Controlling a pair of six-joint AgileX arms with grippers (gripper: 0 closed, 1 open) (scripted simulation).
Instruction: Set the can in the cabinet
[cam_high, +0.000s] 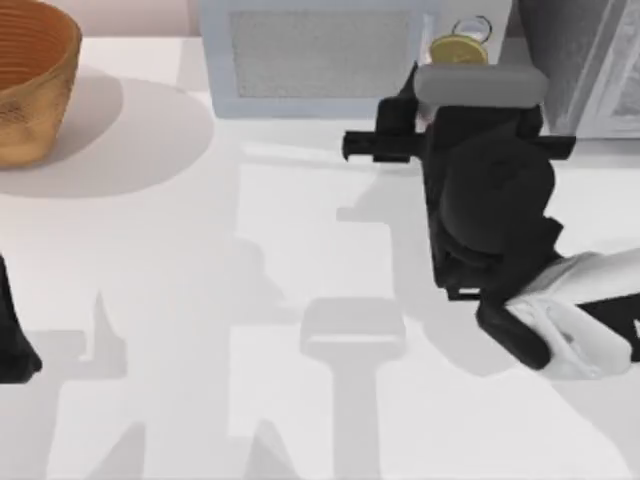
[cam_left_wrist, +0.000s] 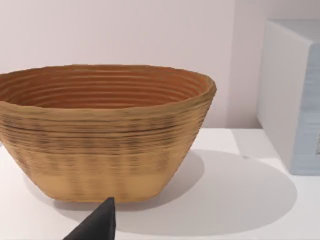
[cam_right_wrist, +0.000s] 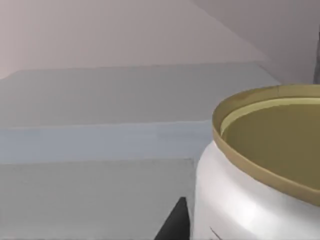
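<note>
The can (cam_high: 458, 49), a smooth white cylinder with a dull gold recessed top, is up off the surface in front of the pale microwave's right side, near the speckled grey cabinet (cam_high: 580, 60); you are at the carry step; the right gripper (cam_high: 440, 95) is at the can, jaw state cannot be told; next, confirm the clamp, then carry it over to the cabinet; the left arm parks near the ribbed woven basket (cam_left_wrist: 105, 135).

Place: rendered tabletop mock-up of a kitchen
Surface: plain white table (cam_high: 200, 300), bare pale wall behind
Kitchen signs: microwave (cam_high: 320, 55), woven basket (cam_left_wrist: 105, 135), cabinet (cam_high: 590, 60)
Rig: two black robot arms
</note>
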